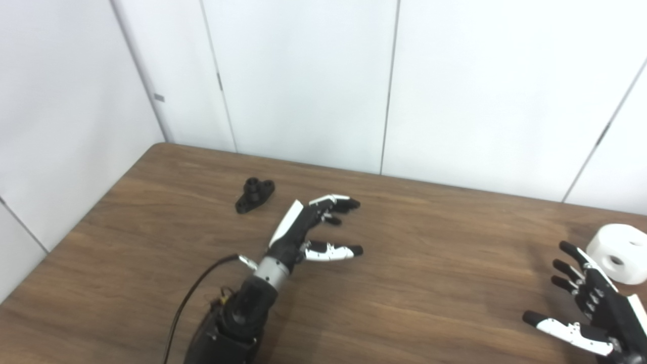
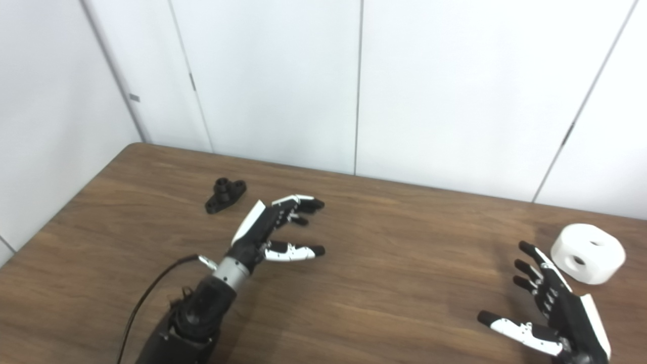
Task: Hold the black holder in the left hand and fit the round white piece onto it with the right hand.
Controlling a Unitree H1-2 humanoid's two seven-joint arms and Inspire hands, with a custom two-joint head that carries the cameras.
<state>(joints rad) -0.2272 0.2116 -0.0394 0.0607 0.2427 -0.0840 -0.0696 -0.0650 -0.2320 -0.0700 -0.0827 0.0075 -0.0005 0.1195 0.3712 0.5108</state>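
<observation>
Pre-grasp step. My left hand (image 1: pixel 308 230) open, empty; black holder (image 1: pixel 255 194) at its 10 o'clock, near, untouched on worktop (image 1: pixel 429 283). My right hand (image 2: pixel 551 313) open; round white piece (image 2: pixel 588 253) just beside at 1 o'clock. Next: left closes on holder.

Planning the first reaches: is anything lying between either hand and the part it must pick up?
Nothing visible. Bare table separates the open left hand from the black holder, and the open right hand from the round white piece.

black left hand (image 1: pixel 303 230) and right hand (image 2: pixel 556 313), white panels, silver wrist ring, black cable.
</observation>
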